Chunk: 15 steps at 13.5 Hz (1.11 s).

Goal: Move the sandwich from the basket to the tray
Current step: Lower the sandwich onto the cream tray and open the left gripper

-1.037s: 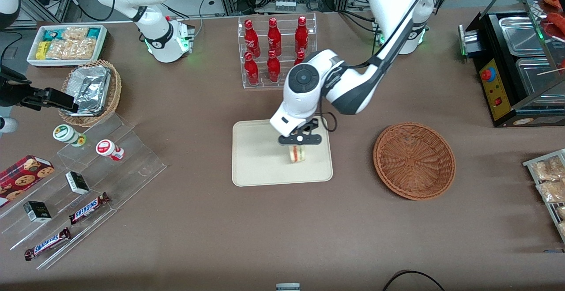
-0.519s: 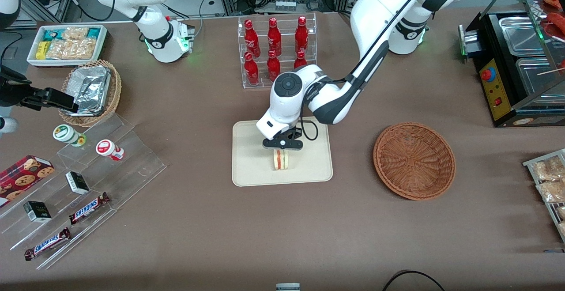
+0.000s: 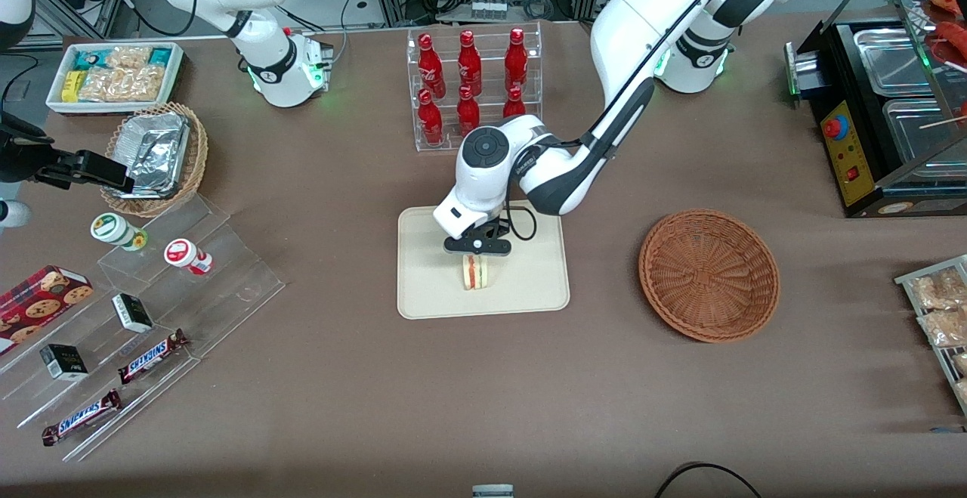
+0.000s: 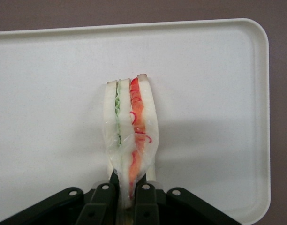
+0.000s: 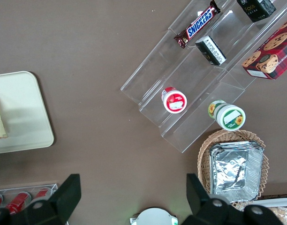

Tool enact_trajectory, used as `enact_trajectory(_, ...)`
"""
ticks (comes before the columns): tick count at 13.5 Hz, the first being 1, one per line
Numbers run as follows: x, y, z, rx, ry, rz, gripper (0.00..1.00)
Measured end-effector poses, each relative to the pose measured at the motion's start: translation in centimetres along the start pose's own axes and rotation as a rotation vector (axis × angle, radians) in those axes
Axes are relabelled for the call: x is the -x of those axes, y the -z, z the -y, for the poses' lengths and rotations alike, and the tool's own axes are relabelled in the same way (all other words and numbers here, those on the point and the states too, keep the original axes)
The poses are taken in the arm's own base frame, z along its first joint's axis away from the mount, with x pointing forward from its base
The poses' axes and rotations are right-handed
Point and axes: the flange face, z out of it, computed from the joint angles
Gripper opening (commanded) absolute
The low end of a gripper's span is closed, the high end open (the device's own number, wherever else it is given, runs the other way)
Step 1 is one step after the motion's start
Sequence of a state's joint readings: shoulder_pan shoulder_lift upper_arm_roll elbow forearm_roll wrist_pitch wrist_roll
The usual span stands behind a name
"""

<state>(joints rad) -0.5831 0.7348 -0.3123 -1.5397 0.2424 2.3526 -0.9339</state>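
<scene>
The sandwich (image 3: 476, 274) is a pale bread wedge with red-orange and green filling; it stands on edge over the middle of the cream tray (image 3: 430, 294). My left gripper (image 3: 477, 255) is just above it, shut on its narrow end. In the left wrist view the black fingers (image 4: 143, 199) pinch the sandwich (image 4: 129, 126) over the tray (image 4: 214, 93). The sandwich's lower edge is at or just above the tray floor; I cannot tell which. The reddish-brown wicker basket (image 3: 709, 275) sits empty toward the working arm's end of the table.
A clear rack of red bottles (image 3: 472, 82) stands farther from the front camera than the tray. A clear stepped shelf (image 3: 151, 309) with snacks and a tan basket of foil containers (image 3: 155, 154) lie toward the parked arm's end. A black food warmer (image 3: 884, 105) stands at the working arm's end.
My left gripper has carried the sandwich across the tray toward the parked arm's end and lowered it, slowing over the last half second. The sandwich stays gripped.
</scene>
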Motion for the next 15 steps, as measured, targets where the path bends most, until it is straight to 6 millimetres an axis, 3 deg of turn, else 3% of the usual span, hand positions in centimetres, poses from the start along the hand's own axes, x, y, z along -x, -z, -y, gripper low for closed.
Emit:
enact_trajectory(5,-0.4,0.4,-0.1,0.004,0.069,-0.008,1.0)
enact_trajectory(7,-1.0,1.8,-0.1,-0.005,0.08,-0.015,1.0)
enact_trajectory(9,-1.6,5.6,-0.3,-0.019,0.113,-0.033,1.0)
enact_trajectory(11,-2.8,10.7,0.6,-0.018,0.159,-0.074,1.0)
enact_trajectory(15,-6.0,20.3,6.5,-0.065,0.261,-0.128,1.0)
